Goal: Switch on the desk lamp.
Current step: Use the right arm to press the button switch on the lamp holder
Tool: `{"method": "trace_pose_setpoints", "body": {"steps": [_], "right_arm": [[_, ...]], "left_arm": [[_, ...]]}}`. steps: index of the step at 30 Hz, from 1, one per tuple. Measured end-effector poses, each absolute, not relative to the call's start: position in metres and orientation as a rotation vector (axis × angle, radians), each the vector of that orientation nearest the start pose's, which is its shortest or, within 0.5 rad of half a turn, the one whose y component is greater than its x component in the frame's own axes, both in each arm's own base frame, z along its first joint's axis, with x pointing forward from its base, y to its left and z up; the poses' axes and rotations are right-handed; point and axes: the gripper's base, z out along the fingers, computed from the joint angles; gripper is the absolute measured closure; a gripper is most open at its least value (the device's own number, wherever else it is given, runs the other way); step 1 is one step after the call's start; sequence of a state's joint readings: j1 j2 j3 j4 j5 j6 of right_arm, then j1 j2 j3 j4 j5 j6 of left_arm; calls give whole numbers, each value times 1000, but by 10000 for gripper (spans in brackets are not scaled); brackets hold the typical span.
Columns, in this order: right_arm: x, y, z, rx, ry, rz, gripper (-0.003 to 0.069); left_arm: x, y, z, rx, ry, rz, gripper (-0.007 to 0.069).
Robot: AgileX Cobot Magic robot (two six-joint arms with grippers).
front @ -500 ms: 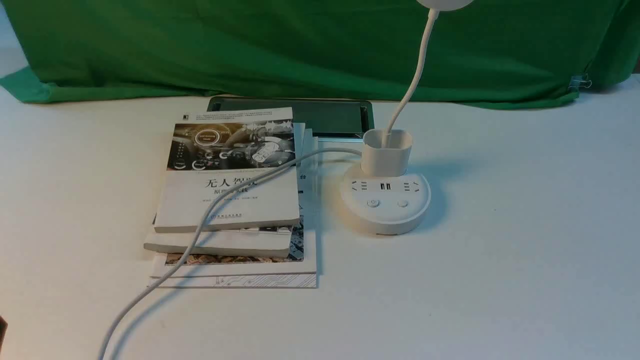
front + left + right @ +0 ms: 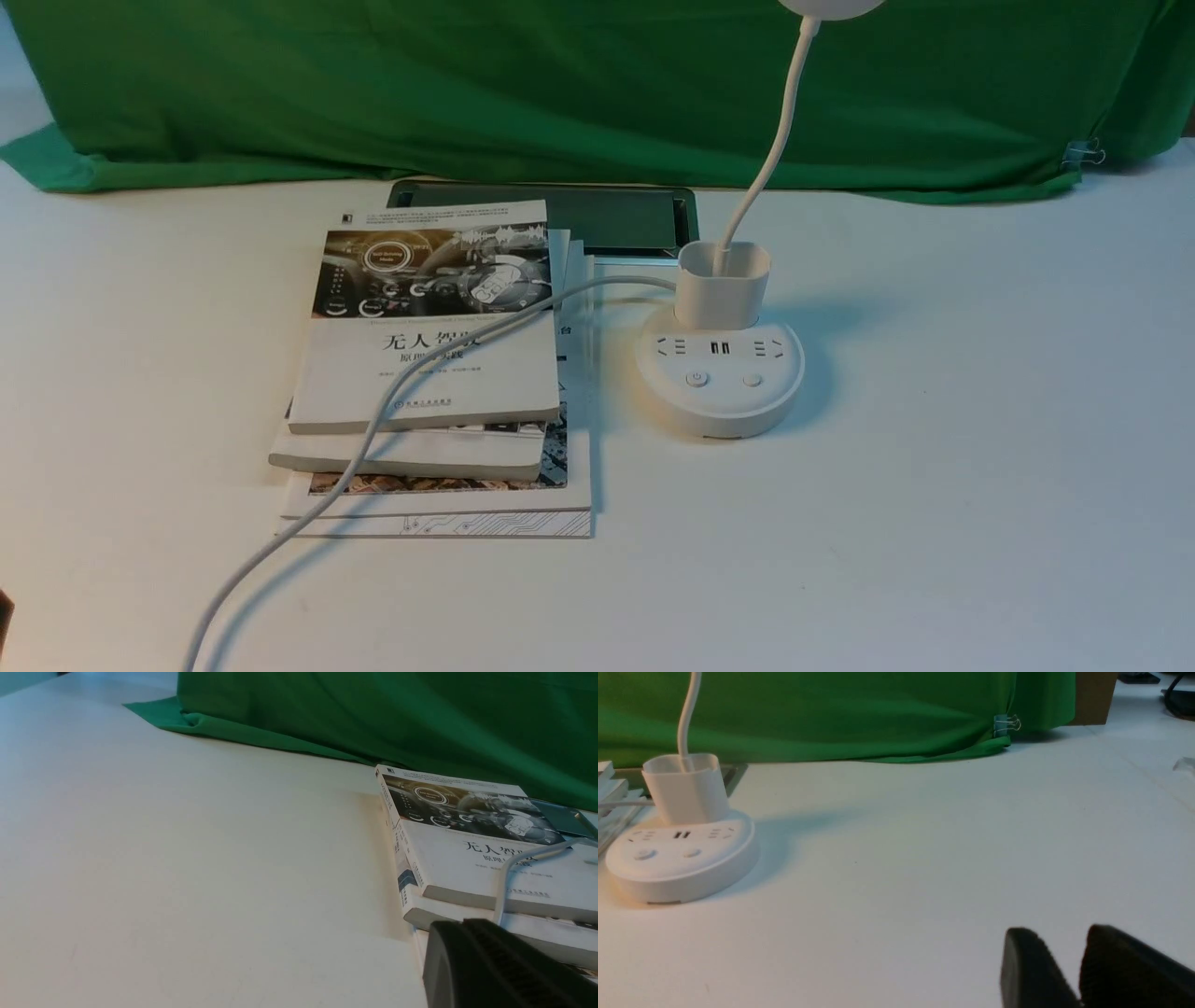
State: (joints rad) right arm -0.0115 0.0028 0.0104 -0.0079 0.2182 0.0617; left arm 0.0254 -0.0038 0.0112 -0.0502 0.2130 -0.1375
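Note:
The white desk lamp stands right of centre on the table. Its round base [image 2: 719,401] bears sockets, USB ports and two buttons [image 2: 696,379], with a cup-like holder [image 2: 722,285] behind them. Its thin neck [image 2: 770,159] rises to the round head [image 2: 831,5] at the top edge. The base also shows in the right wrist view [image 2: 682,868]. My right gripper [image 2: 1064,938] is empty, low over bare table, well right of the base; its jaws are part open, the rounded tips apart. My left gripper [image 2: 460,926] is shut and empty beside the books' near corner. Neither gripper shows in the front view.
A stack of books [image 2: 434,317] lies left of the lamp and shows in the left wrist view [image 2: 476,849]. The lamp's white cord [image 2: 373,429] runs over the books toward the front edge. A dark flat panel [image 2: 616,219] and green cloth [image 2: 560,84] lie behind.

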Motion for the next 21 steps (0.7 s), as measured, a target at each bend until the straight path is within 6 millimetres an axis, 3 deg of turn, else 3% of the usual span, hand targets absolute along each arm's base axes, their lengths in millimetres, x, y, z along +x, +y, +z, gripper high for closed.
{"method": "trace_pose_setpoints", "body": {"steps": [17,21], "right_arm": [[56,-1,190,58,1714,31,421],[56,0,190,158,1708,133,421]], "left_arm": [[56,0,190,-172,1697,-128,603],[56,0,190,-172,1697,-128,603]]}}
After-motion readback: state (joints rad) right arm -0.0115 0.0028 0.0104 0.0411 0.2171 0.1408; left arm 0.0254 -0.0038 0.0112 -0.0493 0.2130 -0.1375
